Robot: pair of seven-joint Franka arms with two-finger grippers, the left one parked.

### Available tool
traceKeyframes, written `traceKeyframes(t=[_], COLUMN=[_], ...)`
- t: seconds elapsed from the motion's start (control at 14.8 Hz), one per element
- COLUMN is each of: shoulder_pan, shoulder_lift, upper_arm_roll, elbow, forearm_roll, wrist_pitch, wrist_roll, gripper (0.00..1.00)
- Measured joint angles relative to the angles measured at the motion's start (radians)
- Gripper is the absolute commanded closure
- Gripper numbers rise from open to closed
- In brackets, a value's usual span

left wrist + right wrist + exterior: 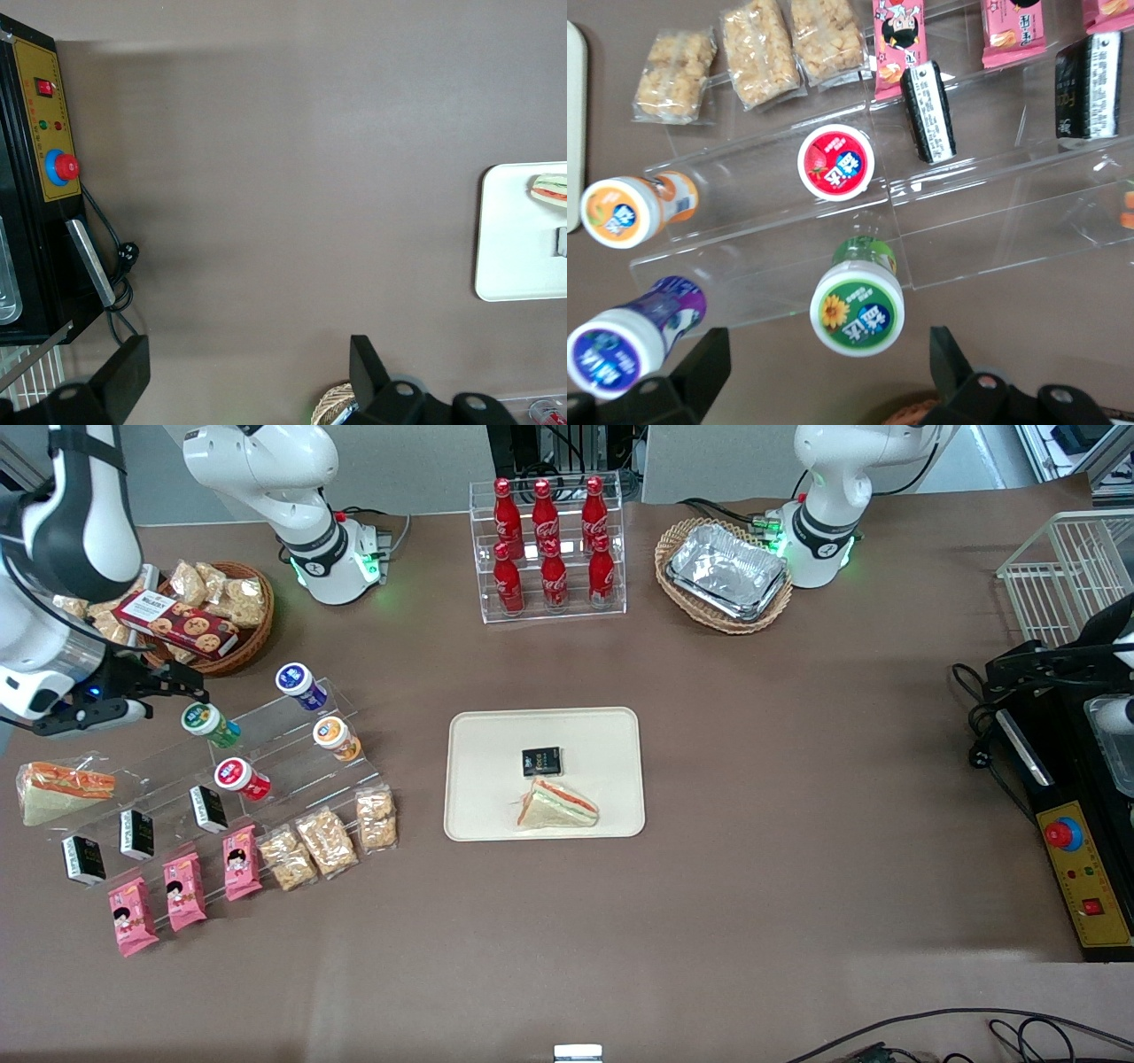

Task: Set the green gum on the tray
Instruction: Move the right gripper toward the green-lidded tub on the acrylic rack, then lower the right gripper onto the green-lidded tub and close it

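The green gum (209, 724) is a small green bottle with a white cap and green label; it lies on the clear acrylic stepped stand (266, 762) toward the working arm's end of the table. In the right wrist view the green gum (858, 305) lies between my two fingers, nothing gripped. My gripper (168, 687) is open, hovering just above and beside the gum; it also shows in the right wrist view (828, 372). The cream-beige tray (478, 779) sits mid-table, holding a sandwich (556, 804) and a small black pack (541, 761).
On the stand lie the red-bodied bottle (240, 777), the orange-bodied bottle (336, 737) and a purple one (300, 685). Black packs, pink snack packs and crisp-rice bags lie nearer the front camera. A wicker basket of snacks (208, 615) is close to the gripper. A cola rack (549, 549) stands farther back.
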Motion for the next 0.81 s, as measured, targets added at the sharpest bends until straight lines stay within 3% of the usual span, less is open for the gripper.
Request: traceKeyframes(t=[0.47, 0.61, 0.81], shoulder_pan=[-0.002, -0.010, -0.044], shoulder_lift=[0.004, 0.011, 0.035], upper_arm_roll=[0.001, 0.000, 0.000], elbow=[-0.110, -0.153, -0.172], forearm_roll=[-0.019, -0.021, -0.023], wrist_pitch=[0.152, 0.215, 0.257], wrist_roll=[-0.019, -0.041, -0.099], gripper=[0.01, 0.15, 0.51])
